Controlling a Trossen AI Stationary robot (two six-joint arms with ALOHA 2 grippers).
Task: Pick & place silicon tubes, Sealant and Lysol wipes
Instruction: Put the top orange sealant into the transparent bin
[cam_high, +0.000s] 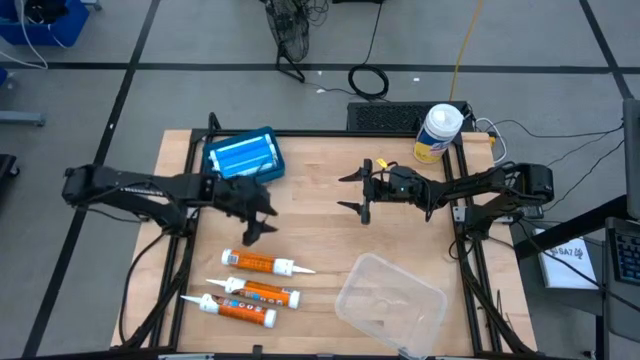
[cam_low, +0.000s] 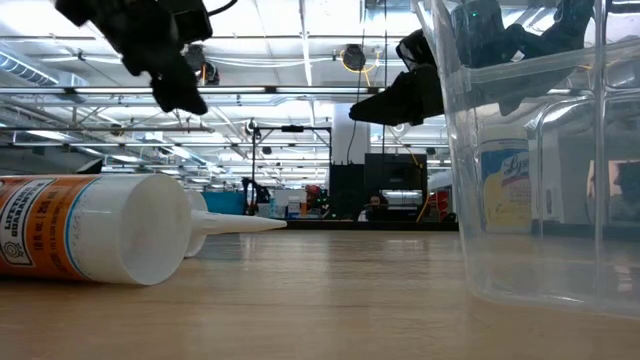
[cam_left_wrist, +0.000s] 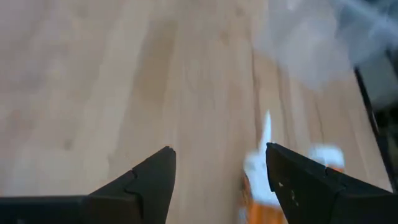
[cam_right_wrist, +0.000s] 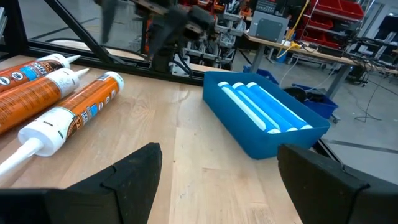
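Three orange-and-white sealant tubes (cam_high: 262, 264) (cam_high: 262, 292) (cam_high: 240, 310) lie on their sides on the wooden table, near its front left. My left gripper (cam_high: 265, 222) hangs open and empty just above and behind them; the nearest tube shows blurred in the left wrist view (cam_left_wrist: 264, 180). My right gripper (cam_high: 345, 192) is open and empty over the table's middle, pointing toward the left. The Lysol wipes canister (cam_high: 438, 132), with a yellow label and a white lid, stands upright at the far right corner. A blue bin (cam_high: 243, 155) with light blue tubes stands at the far left.
A clear plastic container (cam_high: 390, 300) stands at the near right; it fills the right of the low view (cam_low: 540, 150). The right wrist view shows the blue bin (cam_right_wrist: 264, 115) and the sealant tubes (cam_right_wrist: 68, 106). Black frame rails (cam_high: 462, 225) run along the table's sides.
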